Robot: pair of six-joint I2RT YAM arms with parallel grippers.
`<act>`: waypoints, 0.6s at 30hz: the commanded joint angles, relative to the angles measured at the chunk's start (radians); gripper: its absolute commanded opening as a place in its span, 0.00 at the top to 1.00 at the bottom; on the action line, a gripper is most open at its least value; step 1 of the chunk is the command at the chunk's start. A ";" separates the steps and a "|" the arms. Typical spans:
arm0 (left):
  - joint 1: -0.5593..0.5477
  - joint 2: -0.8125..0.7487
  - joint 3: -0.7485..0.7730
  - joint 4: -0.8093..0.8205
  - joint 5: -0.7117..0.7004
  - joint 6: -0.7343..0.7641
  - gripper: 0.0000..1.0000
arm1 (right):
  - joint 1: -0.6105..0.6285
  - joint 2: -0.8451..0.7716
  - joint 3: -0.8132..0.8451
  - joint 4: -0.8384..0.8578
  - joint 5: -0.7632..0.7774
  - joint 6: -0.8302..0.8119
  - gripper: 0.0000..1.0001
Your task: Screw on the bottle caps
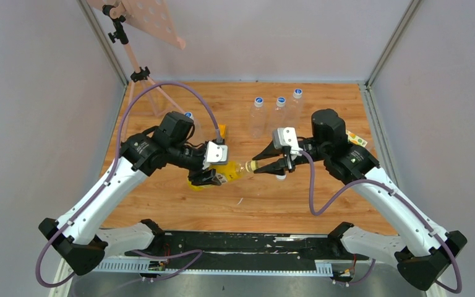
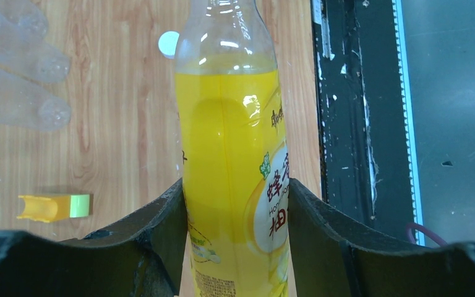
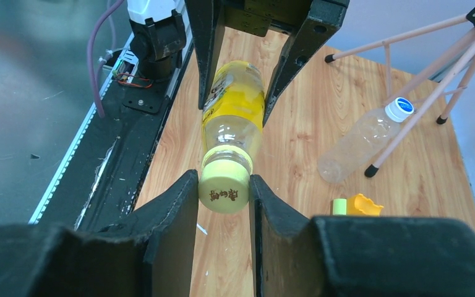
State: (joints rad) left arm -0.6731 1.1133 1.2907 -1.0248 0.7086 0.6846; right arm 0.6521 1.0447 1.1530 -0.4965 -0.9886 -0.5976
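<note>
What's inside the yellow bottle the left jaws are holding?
No liquid shows; a yellow label covers the yellow bottle up to its shoulder; the neck above looks clear. The label hides the body, and the yellow cap covers the mouth, so the opening cannot be seen.

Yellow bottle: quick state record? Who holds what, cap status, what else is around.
yellow bottle: lying sideways between the two arms
left gripper: shut on the bottle's body
right gripper: shut on the yellow cap
cap status: sitting on the neck; how tight, cannot tell
clear bottles: three at the far side, blue-white caps on
white cap: loose on the table
</note>
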 commanded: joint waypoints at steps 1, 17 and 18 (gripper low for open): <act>-0.007 0.019 0.072 -0.035 0.093 0.049 0.80 | 0.009 0.019 0.037 0.031 -0.046 -0.025 1.00; -0.007 -0.023 0.038 0.083 0.157 0.014 0.81 | 0.068 0.070 0.032 0.030 -0.035 -0.032 1.00; -0.007 -0.024 0.034 0.091 0.162 0.011 0.81 | 0.074 0.072 0.031 0.028 -0.032 -0.034 1.00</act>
State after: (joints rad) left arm -0.6670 1.1229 1.3174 -1.1179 0.7235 0.7059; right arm 0.6918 1.0851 1.1683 -0.4969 -1.0229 -0.5976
